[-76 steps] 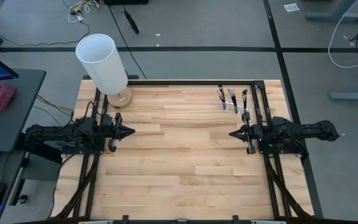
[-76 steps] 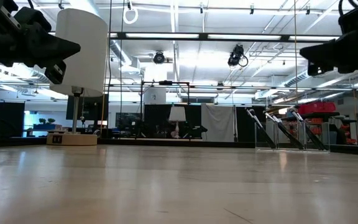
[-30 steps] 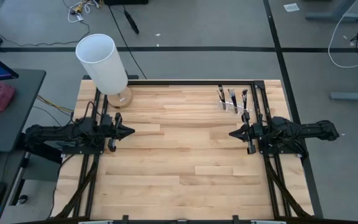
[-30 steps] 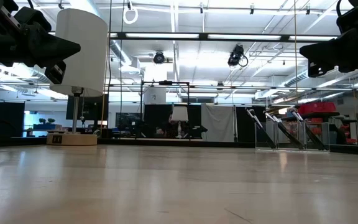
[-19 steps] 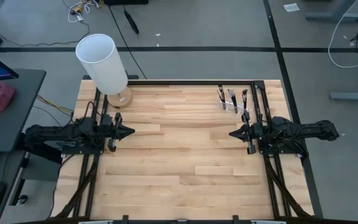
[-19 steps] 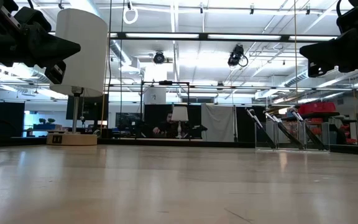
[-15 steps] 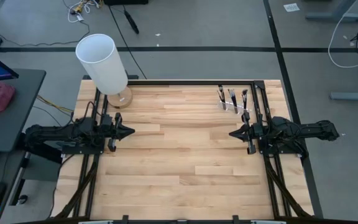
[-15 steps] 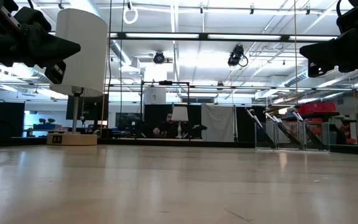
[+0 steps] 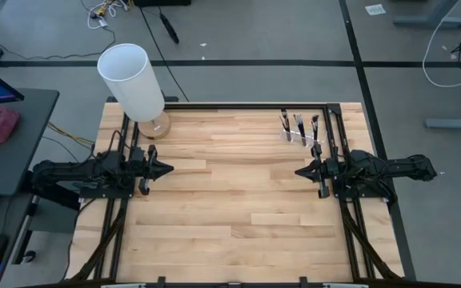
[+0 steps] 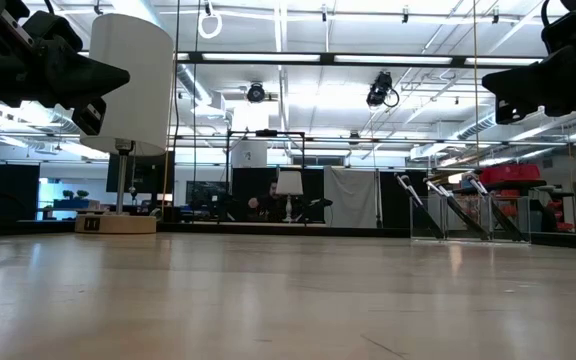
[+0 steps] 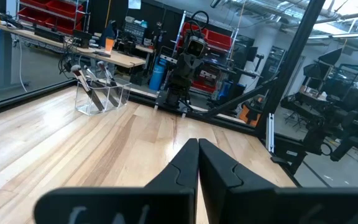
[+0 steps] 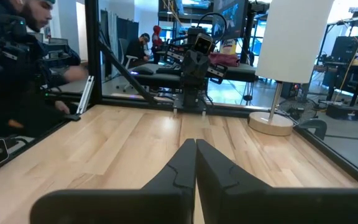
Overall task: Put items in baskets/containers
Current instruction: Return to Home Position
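both jaws closed and unmoved, brushes (image 9: 298,124) still in clear holder (image 11: 112,99)

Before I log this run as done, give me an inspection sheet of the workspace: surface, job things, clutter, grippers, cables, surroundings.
Surface: wooden table, middle bare.
Job's things: brushes stand in the clear holder at the far right corner; no loose brush seen.
Clutter: white cylinder on a wooden base, far left corner.
Grippers: left gripper and right gripper both shut and empty, raised at opposite table edges.
Cables: black arm cables over the table's left and right sides; wires on the floor beyond.
Surroundings: a person beside the table; desk on the left.
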